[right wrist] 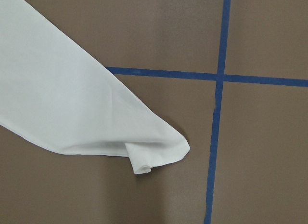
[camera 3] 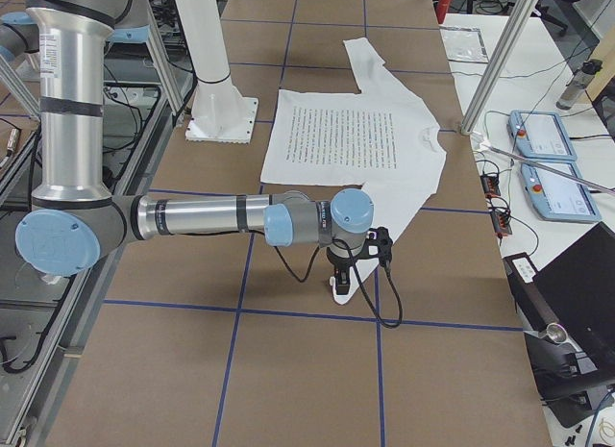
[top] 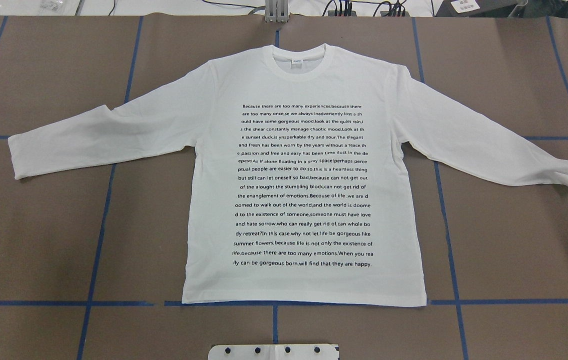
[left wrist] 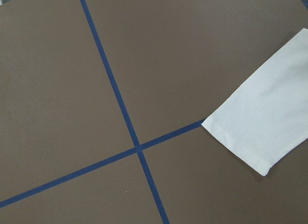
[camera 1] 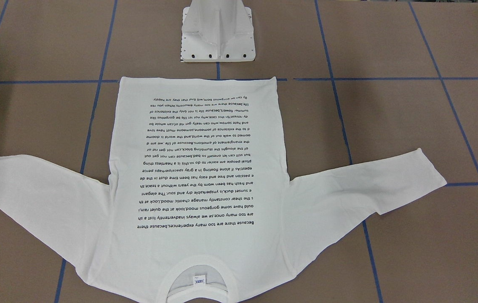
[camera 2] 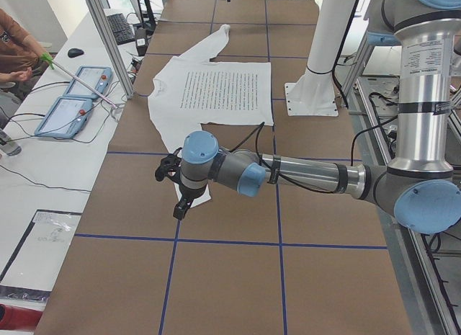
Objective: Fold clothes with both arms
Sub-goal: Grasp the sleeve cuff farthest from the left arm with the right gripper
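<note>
The clothes are one white long-sleeved T-shirt (top: pixel 304 175) lying flat and face up on the brown table, its black text block upward and its collar (top: pixel 304 57) on the far side from the robot. Both sleeves are spread outward. My left gripper (camera 2: pixel 178 209) hangs over the end of the left sleeve (left wrist: pixel 264 113), seen only in the exterior left view; it is open. My right gripper (camera 3: pixel 341 277) hangs over the right sleeve's cuff (right wrist: pixel 149 156), which is curled under at its tip; it is open too.
Blue tape lines (top: pixel 103 210) grid the brown table top. The white pedestal base (camera 1: pixel 217 38) stands just behind the shirt's hem. Aluminium posts (camera 3: pixel 500 62), teach pendants (camera 2: pixel 68 108) and a person's arm (camera 2: pixel 18 39) are beside the table's far edge.
</note>
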You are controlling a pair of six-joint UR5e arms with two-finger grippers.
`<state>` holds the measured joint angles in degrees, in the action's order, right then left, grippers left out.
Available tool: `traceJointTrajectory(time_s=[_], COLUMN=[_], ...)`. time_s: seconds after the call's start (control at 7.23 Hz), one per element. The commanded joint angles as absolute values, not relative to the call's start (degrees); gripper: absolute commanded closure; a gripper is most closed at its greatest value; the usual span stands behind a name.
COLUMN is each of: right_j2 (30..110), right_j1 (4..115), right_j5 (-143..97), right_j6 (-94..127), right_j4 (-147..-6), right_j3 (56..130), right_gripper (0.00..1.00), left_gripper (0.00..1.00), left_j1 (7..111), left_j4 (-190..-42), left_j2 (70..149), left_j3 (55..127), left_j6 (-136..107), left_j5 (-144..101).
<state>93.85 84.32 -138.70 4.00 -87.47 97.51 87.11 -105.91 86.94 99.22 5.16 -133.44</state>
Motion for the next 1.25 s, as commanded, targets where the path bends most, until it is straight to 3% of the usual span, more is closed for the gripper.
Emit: traceJointTrajectory(time_s=[0.0,0.42,1.11], right_j2=[93.52,87.56,87.10], right_j1=[83.24,81.13,75.15], right_j5=[-138.78,-138.87,-139.13], right_j6=[4.04,5.17,17.66], right_j4=[-80.72,-77.87,-66.21], right_j3=[91.96,81.50,73.93], right_gripper=[0.00,0.00,0.04], left_gripper=[0.00,0.00,0.00], left_j1=[87.01,87.01,86.66], left_j4=[-106.08,-106.17,-105.82], left_j2=[86.92,87.01,87.10], left_j3=[99.32,100.37,100.63], left_j6=[5.10,5.18,5.01], left_j5=[-133.59,-133.59,-133.59])
